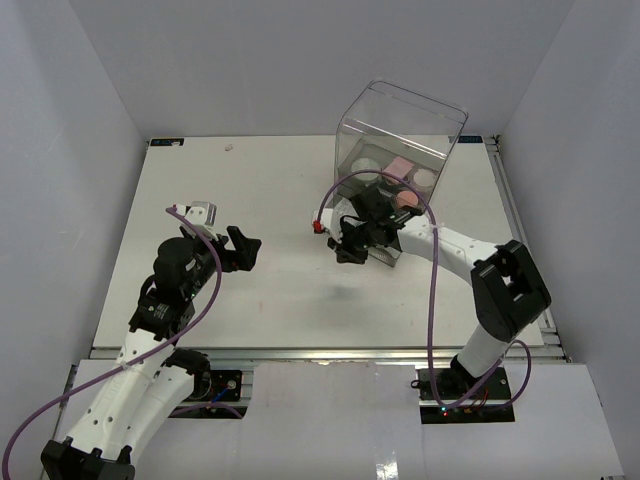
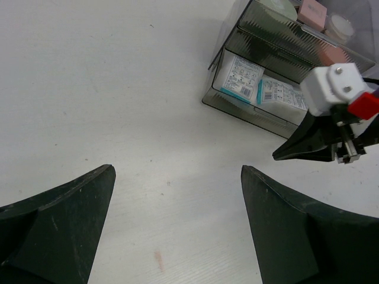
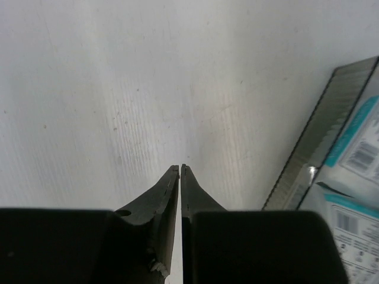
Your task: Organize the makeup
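The clear box (image 1: 400,112) stands at the back right. On its top tray lie a pink square puff (image 1: 398,165), a pink round puff (image 1: 408,200) and a white round pad (image 1: 424,180). Two white-blue sachets (image 2: 243,80) (image 2: 285,94) lie in the open lower grey drawer (image 2: 249,115); they also show in the right wrist view (image 3: 355,148). My right gripper (image 1: 345,255) is shut and empty, just left of the drawer front (image 3: 180,167). My left gripper (image 1: 243,250) is wide open and empty over bare table (image 2: 176,169). No brushes are in view.
The white table (image 1: 250,190) is walled on the left, back and right. The right arm's purple cable (image 1: 432,300) loops in front of the box. A small pale speck (image 1: 229,147) lies near the back edge.
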Robot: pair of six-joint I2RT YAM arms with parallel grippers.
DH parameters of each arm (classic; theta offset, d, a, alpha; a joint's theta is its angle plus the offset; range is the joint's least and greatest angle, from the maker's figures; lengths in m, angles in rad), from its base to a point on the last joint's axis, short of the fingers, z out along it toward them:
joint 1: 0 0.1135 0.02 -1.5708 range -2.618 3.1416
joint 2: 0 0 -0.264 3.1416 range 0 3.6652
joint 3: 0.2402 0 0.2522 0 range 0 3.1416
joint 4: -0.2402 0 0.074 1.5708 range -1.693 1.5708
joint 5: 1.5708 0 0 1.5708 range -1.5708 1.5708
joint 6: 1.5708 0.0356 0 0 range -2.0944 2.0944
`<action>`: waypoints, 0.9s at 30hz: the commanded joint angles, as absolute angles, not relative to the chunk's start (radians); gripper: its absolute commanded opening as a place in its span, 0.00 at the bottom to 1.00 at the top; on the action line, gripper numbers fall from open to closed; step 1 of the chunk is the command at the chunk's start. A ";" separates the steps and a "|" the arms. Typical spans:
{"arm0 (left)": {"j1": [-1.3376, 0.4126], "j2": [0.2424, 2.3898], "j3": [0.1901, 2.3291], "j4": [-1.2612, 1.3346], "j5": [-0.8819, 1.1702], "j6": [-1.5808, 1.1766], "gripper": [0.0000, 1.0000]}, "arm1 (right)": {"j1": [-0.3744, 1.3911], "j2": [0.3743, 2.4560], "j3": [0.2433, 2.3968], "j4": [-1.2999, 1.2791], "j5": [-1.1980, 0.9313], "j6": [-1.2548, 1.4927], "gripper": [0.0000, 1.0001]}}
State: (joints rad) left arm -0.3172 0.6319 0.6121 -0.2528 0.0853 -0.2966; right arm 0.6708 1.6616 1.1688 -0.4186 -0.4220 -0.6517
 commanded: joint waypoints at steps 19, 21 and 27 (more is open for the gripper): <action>-0.316 0.621 0.605 -0.236 0.078 -0.291 0.98 | 0.683 1.847 1.099 -0.097 0.378 -0.575 0.48; -0.316 0.621 0.606 -0.236 0.078 -0.291 0.98 | 0.676 1.856 1.111 -0.097 0.382 -0.581 0.51; -0.317 0.620 0.605 -0.238 0.077 -0.290 0.98 | 0.664 1.884 1.143 -0.094 0.408 -0.612 0.58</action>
